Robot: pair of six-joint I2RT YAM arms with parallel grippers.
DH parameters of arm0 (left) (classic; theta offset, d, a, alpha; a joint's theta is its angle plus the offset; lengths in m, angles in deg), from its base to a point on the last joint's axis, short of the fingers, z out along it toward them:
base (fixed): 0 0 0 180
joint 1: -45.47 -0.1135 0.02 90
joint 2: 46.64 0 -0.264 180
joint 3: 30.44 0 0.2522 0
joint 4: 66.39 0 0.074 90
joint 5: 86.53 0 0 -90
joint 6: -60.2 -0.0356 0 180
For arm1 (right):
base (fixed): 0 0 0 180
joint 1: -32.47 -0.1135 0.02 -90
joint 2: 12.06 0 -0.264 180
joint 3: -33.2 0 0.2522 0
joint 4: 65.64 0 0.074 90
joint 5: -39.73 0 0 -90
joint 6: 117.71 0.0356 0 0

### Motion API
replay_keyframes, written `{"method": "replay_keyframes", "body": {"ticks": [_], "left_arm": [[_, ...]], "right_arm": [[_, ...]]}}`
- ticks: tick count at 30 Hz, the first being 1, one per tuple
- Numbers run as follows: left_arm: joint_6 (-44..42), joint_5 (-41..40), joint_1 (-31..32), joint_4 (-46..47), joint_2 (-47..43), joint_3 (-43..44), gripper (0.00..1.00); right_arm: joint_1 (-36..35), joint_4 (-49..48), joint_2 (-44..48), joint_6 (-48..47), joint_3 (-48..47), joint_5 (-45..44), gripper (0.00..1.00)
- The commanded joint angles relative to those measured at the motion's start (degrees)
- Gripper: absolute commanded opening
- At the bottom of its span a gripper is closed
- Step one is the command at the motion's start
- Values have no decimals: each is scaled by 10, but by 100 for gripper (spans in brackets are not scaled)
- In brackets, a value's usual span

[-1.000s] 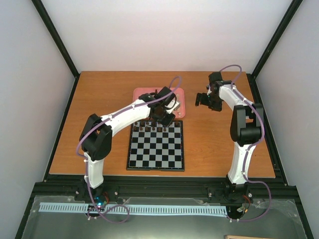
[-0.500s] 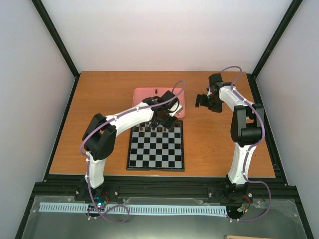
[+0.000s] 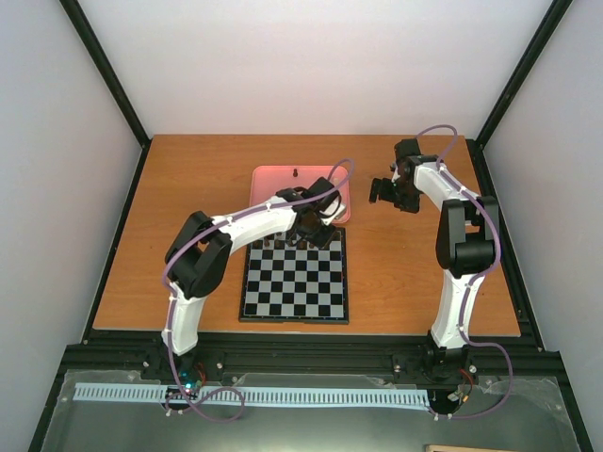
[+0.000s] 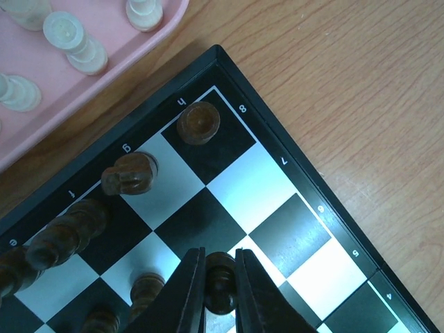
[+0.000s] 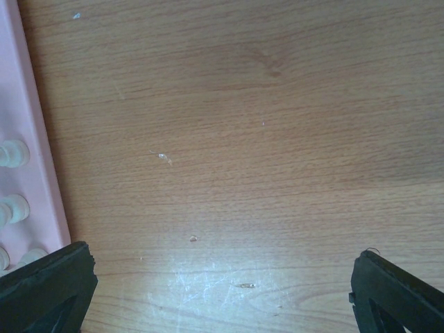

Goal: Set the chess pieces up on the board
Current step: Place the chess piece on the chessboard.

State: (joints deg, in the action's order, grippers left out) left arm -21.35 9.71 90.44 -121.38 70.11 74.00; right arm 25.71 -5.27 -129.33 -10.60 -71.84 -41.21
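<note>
**Dark pawn [image 4: 220, 284] pinched above the back rank's front row**

The left hand [image 4: 220, 277] is closed on a dark pawn, its two fingers [image 4: 189, 295] squeezing the piece by its sides so that it hangs upright, head up, ready to go down standing. It sits low over the board [image 4: 236, 189], near the corner where the dark back row is filling up. Whether the pawn's base touches a square yet cannot be told from the wrist view.

Just left of it another dark pawn [image 4: 146, 291] stands on its square, so the held one looks meant for the next square along. Beyond, a knight [image 4: 130, 173] and a rook [image 4: 198, 123] stand on the last two squares of the edge row, the rook in the corner. The narrow side grip probably serves to keep the fingers from knocking these close neighbours.

Past the board's corner lies the pink tray [image 4: 132, 59], holding the pale pieces [image 4: 69, 38], which wait their turn.

The right hand [image 3: 388, 191] hangs open, fingers spread wide, over bare wooden surface [image 5: 277, 139] beside the tray's right edge, well apart from the board, likely parked there to leave the left arm room.
</note>
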Motion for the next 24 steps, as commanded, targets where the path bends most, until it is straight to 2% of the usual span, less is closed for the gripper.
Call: {"method": "replay_keyframes", "body": {"ticks": [1,24], "left_arm": [[-2,10,4,20,16,3,13],[3,-10,5,28,38,11,13]], "right_arm": [[3,-7,17,4,1,1,100],[6,-11,13,3,6,8,100]]}}
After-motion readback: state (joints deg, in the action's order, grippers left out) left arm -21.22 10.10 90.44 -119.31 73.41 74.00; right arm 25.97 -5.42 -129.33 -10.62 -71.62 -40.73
